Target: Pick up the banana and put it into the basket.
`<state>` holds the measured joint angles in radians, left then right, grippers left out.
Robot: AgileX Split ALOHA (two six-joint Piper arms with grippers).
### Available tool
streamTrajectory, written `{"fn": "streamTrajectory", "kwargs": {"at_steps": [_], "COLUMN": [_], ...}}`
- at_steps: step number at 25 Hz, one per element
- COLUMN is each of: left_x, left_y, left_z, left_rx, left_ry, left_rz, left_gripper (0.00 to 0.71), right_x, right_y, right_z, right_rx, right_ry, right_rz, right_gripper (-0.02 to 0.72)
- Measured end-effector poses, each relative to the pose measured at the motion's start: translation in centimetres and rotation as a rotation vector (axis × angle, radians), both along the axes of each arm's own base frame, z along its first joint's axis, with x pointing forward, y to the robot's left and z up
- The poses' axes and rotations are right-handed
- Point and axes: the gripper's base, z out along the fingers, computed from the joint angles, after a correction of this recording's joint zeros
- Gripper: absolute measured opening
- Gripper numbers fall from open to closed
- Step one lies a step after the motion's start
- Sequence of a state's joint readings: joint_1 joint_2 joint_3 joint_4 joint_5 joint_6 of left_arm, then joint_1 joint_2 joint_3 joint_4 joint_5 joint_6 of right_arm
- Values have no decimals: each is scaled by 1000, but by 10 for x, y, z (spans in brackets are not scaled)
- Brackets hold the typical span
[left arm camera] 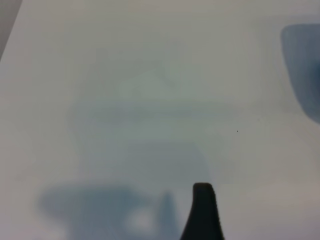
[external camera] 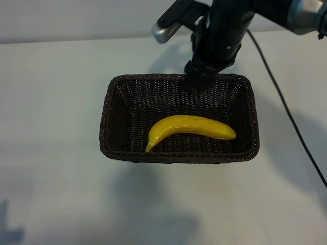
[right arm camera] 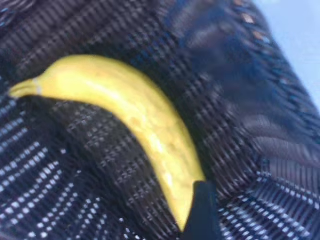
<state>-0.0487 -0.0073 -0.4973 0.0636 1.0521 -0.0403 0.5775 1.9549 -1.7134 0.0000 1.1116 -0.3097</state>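
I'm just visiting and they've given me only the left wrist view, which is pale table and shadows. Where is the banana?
Observer: The banana is lying inside the basket, across its floor, stem end toward the exterior view's left.
Operator: Is anything gripping it?
Observer: No. The right pincer hangs above the basket's far rim, clear of the fruit, and holds nothing.
Operator: And the arm I'm looking from?
Observer: Its left pincer shows only as one dark fingertip over bare table; it is nowhere in the exterior view, so it is away from the basket.
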Motion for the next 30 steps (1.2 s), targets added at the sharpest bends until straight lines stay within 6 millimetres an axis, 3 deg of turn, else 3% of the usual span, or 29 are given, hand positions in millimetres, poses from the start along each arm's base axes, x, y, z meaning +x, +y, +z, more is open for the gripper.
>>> {"fn": "streamTrajectory", "kwargs": {"at_steps": [5,13,21,24,30], "left_x": [0,0,0,0,0], "left_y": [0,0,0,0,0], "left_z": [0,0,0,0,0], "left_rx": [0,0,-1,-1,-3], "left_ry": [0,0,0,0,0], "left_rz": [0,0,1,1,2], "left_gripper": [589,589,589,589,589], "right_x": [23,56,59,58,59], "right_y": [-41,-145,-245,-258,-255], "right_z": [0,-1,-2,-2,-2], "right_rx": [33,84,56,40,50], "right_ry": [32,81,115,112,119], "right_rz": [-256,-737,-964,-949,-892], "right_gripper": [574,574,574,574,574]}}
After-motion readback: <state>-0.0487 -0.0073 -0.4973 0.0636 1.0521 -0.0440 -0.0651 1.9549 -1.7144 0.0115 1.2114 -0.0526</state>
